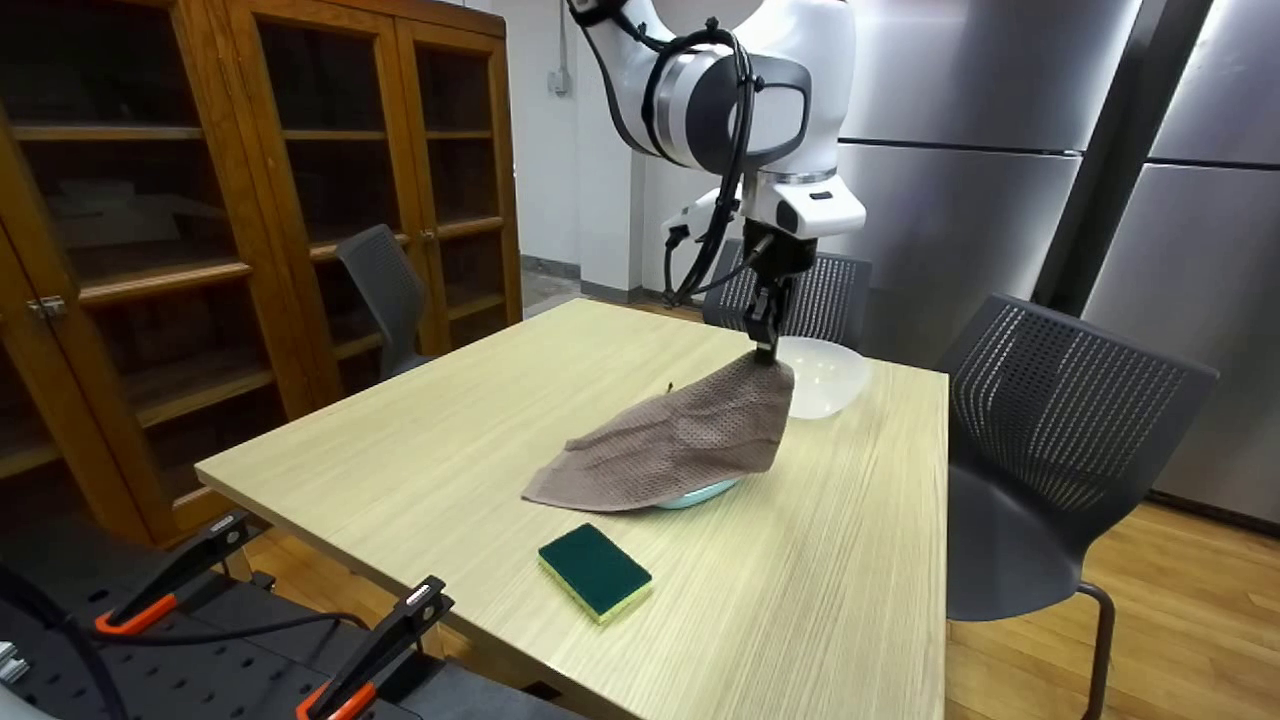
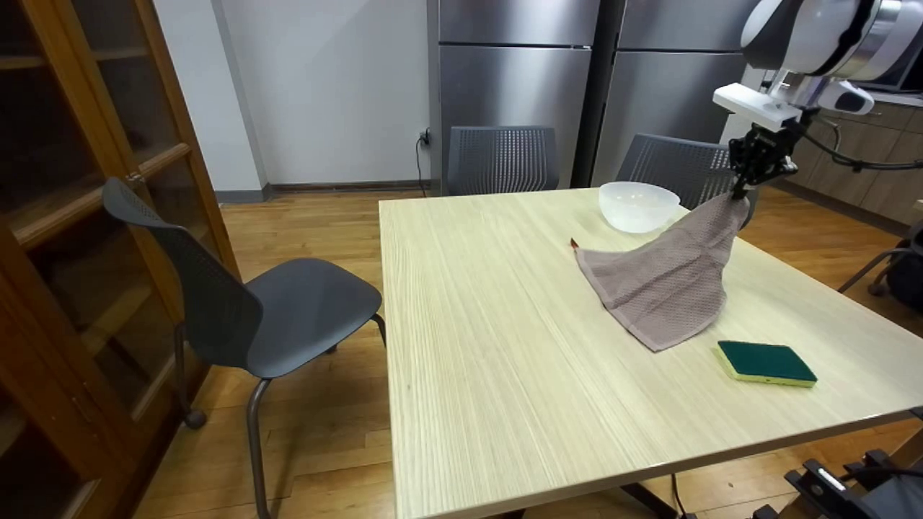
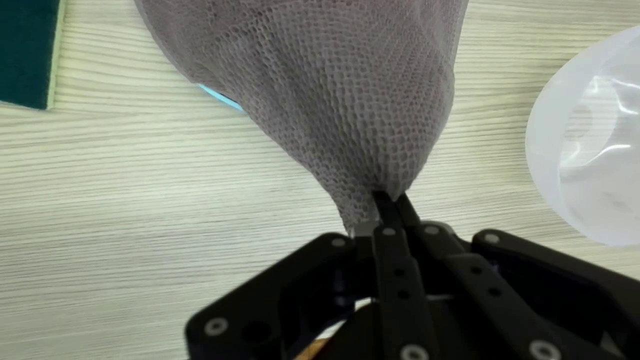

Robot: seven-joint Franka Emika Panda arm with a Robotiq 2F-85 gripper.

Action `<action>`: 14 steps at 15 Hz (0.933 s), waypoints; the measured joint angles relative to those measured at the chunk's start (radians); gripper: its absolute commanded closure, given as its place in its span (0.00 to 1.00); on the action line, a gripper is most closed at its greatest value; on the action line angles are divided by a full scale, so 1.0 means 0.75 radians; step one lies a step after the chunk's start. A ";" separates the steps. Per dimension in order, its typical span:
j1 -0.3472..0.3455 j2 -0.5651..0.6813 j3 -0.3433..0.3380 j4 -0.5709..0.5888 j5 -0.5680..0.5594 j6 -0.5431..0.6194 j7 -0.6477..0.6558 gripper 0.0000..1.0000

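Note:
My gripper (image 1: 765, 350) is shut on one corner of a brown-grey textured cloth (image 1: 690, 435) and holds that corner above the table. It also shows in an exterior view (image 2: 740, 193) and in the wrist view (image 3: 395, 197), with the fingers pressed together on the cloth. The cloth (image 2: 667, 281) slopes down to the table and lies over a light blue dish (image 1: 700, 494), of which only an edge shows, also in the wrist view (image 3: 220, 96). A thin pointed reddish-brown tip (image 2: 574, 244) sticks out from the cloth's edge; the rest of it is hidden.
A translucent white bowl (image 1: 830, 380) stands beside the gripper, also in the wrist view (image 3: 545, 150). A green and yellow sponge (image 1: 596, 570) lies near the table's front. Grey chairs (image 1: 1080, 430) stand around the table (image 1: 850, 570). Black-orange clamps (image 1: 380, 645) sit at the robot's base.

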 measured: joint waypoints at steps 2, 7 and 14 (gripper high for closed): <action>-0.014 0.000 0.000 0.002 0.000 -0.006 0.005 1.00; -0.012 0.000 0.000 0.011 0.000 -0.004 0.020 1.00; 0.017 0.000 0.006 0.031 0.000 0.005 0.034 1.00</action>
